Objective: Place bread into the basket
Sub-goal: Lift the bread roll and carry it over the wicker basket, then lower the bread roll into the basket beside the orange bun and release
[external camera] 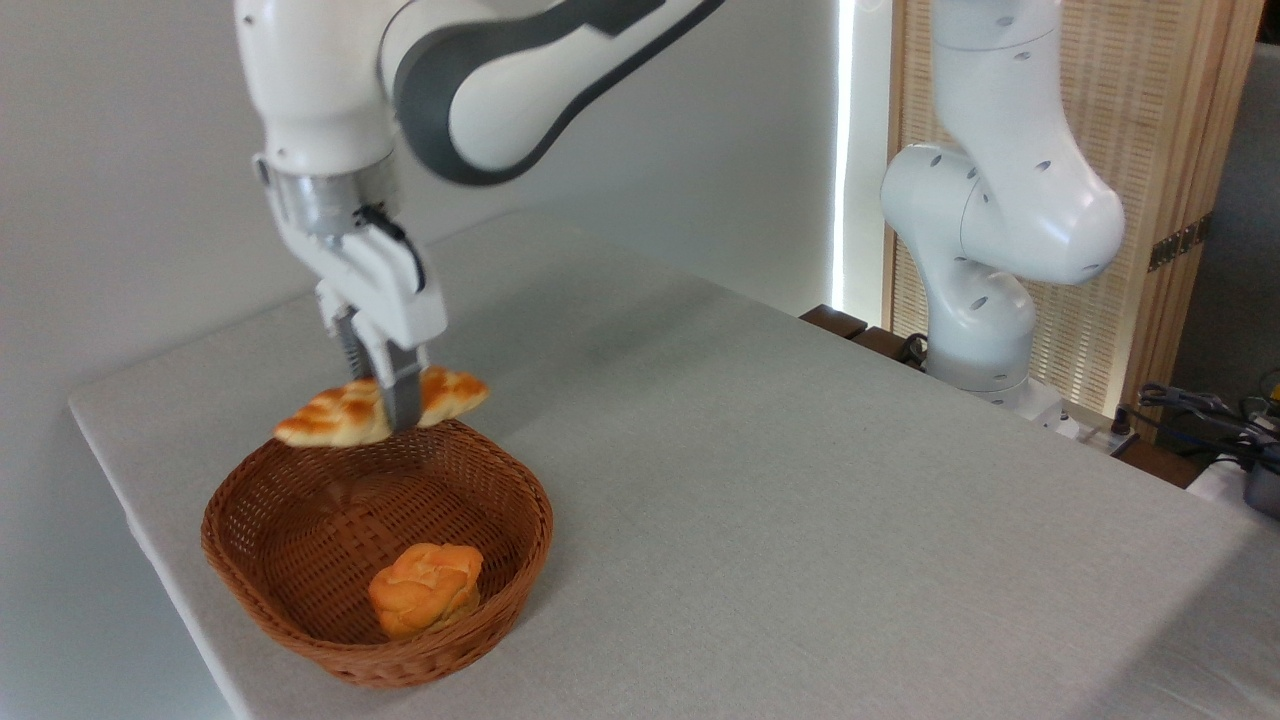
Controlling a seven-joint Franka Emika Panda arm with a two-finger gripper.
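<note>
The braided bread (330,412), pale yellow with golden-brown patches, hangs level in the air just above the far rim of the basket. My gripper (392,412) is shut on the loaf's middle, one finger crossing its front. The round brown wicker basket (300,460) sits on the table near the front left corner, directly below and slightly in front of the loaf. The loaf's right end (460,392) sticks out past the basket's far rim.
A small round orange bun (425,588) lies inside the basket at its near side. The grey table (800,500) stretches to the right. The arm's white base (985,300) stands at the back right, with cables (1200,410) beside it.
</note>
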